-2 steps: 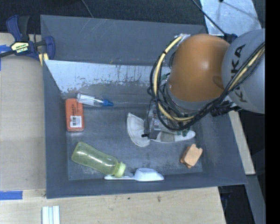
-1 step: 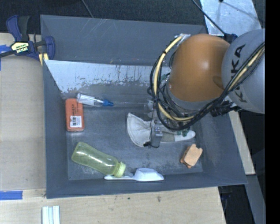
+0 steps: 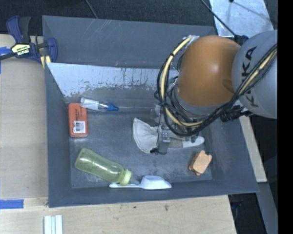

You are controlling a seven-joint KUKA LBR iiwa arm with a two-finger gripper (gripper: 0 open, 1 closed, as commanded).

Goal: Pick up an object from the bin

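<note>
My gripper reaches down into the middle of the bin, mostly hidden under the arm's orange cover. Its dark fingertips sit at the right edge of a crumpled white cloth. Just right of the gripper lies a white tube-like thing with green print, partly hidden by the arm. A tan sponge-like chunk lies further right and nearer the front.
A yellow-green bottle lies at the front left, with a white and pale blue object beside its cap. An orange block with a barcode label and a clear pen-like tube with a blue tip lie at the left back.
</note>
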